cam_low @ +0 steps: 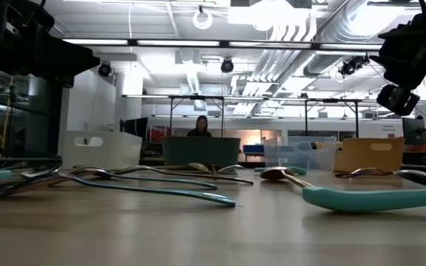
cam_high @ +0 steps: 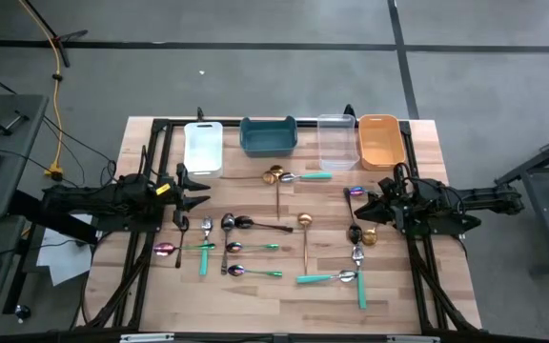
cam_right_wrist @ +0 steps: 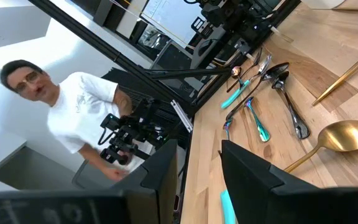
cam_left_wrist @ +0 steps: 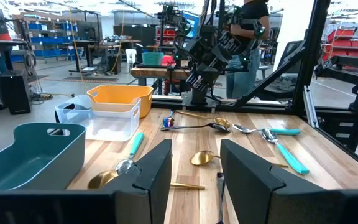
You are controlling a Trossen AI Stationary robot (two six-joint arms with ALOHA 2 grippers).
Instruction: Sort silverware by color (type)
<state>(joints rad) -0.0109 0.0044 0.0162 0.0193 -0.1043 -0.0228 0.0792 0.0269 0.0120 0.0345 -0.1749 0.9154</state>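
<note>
The silverware lies scattered flat on the wooden table (cam_high: 255, 305). There are gold spoons (cam_high: 305, 221) (cam_high: 274, 176), teal-handled silver pieces (cam_high: 327, 278) (cam_high: 255, 273) (cam_high: 305, 176), dark spoons (cam_high: 255, 225) (cam_high: 354, 231) and iridescent purple-pink ones (cam_high: 167, 250) (cam_high: 354, 193). My left gripper (cam_high: 198, 200) hovers open and empty over the table's left part, its fingers level and pointing right; it also shows in its own wrist view (cam_left_wrist: 194, 171). My right gripper (cam_high: 358, 205) hovers open and empty at the right, pointing left, near the iridescent piece; it also shows in its own wrist view (cam_right_wrist: 197, 171).
Four bins stand in a row along the far edge: white (cam_high: 203, 146), teal (cam_high: 268, 135), clear (cam_high: 335, 141) and orange (cam_high: 381, 140). A black frame (cam_high: 151, 171) runs along both table sides. A person in a white shirt (cam_right_wrist: 73, 124) stands beyond the table's near left side.
</note>
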